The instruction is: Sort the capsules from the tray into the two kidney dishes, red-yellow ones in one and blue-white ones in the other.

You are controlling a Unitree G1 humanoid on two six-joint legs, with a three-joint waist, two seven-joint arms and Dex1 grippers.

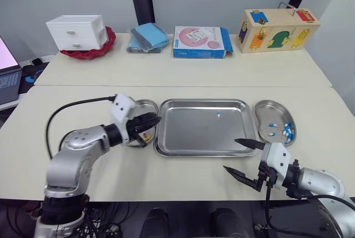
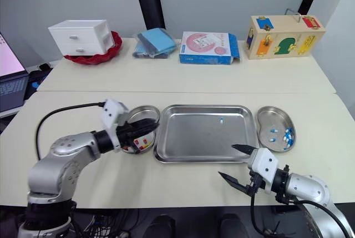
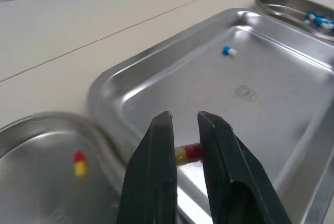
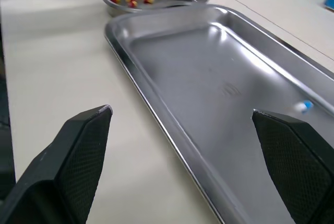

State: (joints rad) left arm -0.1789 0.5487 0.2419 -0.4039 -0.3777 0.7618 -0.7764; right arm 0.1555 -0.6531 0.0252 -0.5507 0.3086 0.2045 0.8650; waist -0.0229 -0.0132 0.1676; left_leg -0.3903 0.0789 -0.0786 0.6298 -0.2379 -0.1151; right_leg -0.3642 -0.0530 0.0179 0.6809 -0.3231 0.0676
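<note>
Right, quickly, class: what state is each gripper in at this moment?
Left gripper: shut on a red-yellow capsule.
Right gripper: open, holding nothing.

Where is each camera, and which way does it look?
Left and right eye views: on the head, looking down at the tray; both arms show.
Left wrist view: on that wrist, looking along the left gripper, shut on a red-yellow capsule.
Right wrist view: on that wrist, looking past the open right gripper across the tray.
All share the tray's lone blue-white capsule.
</note>
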